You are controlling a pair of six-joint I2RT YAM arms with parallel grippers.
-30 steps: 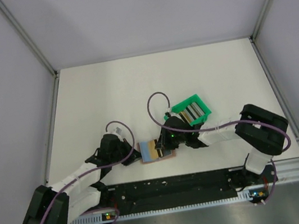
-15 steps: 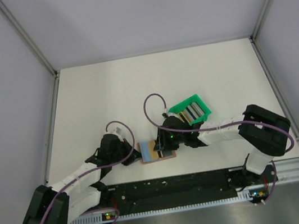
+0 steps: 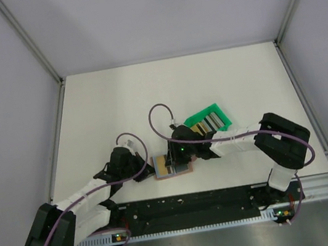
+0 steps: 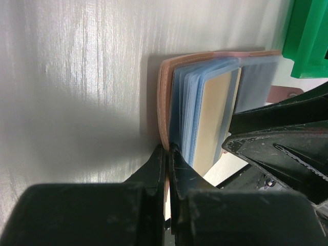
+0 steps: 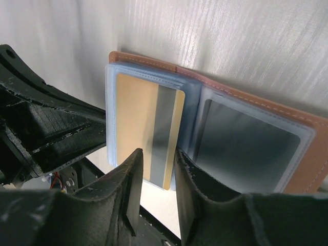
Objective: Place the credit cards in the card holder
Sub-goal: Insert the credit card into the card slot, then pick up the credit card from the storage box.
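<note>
White tabletop (image 3: pixel 117 105) holds the open tan card holder (image 5: pixel 287 128), one cover edge pinched in the closed left gripper (image 4: pixel 168 154), while the right gripper (image 5: pixel 157 154), jaws slightly parted, hangs over a gold, grey-striped credit card (image 5: pixel 136 118) in its sleeve.

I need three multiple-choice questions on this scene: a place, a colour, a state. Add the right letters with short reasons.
1. Seen from above, where is the green tray?
A. Beyond the card holder, to its right.
B. By the left arm's base.
C. On the holder.
2. What colour is the card in the holder's left sleeve?
A. Red.
B. Gold, grey stripe.
C. Green.
3. The left claw is:
A. wide open.
B. lifting a card.
C. shut on the holder's edge.
A: top view shows it there. B: right wrist view shows it. C: its fingers pinch the cover.
</note>
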